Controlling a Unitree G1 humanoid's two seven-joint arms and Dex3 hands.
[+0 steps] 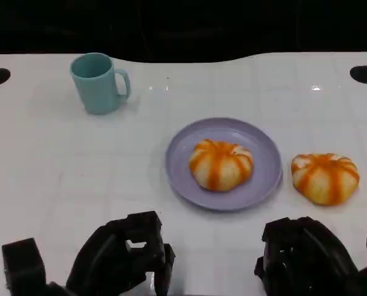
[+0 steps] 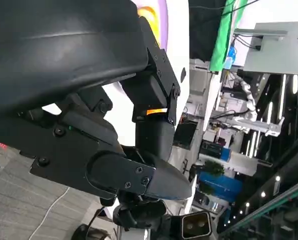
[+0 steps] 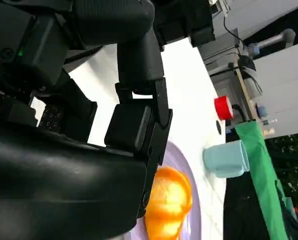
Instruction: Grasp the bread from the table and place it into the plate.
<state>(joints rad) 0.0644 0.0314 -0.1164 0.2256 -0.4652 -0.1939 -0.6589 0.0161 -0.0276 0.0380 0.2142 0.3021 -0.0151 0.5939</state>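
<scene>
Hovering above the near table edge, left hand (image 1: 124, 256) and right hand (image 1: 306, 256), fingers curled inward, holding nothing. Beyond them, lavender plate (image 1: 266, 185) carrying one orange-striped bread (image 1: 221, 164); second bread (image 1: 325, 177) just right of plate on white table (image 1: 60, 172). Teal mug (image 1: 97, 83) upright far left. Dark background behind table.
</scene>
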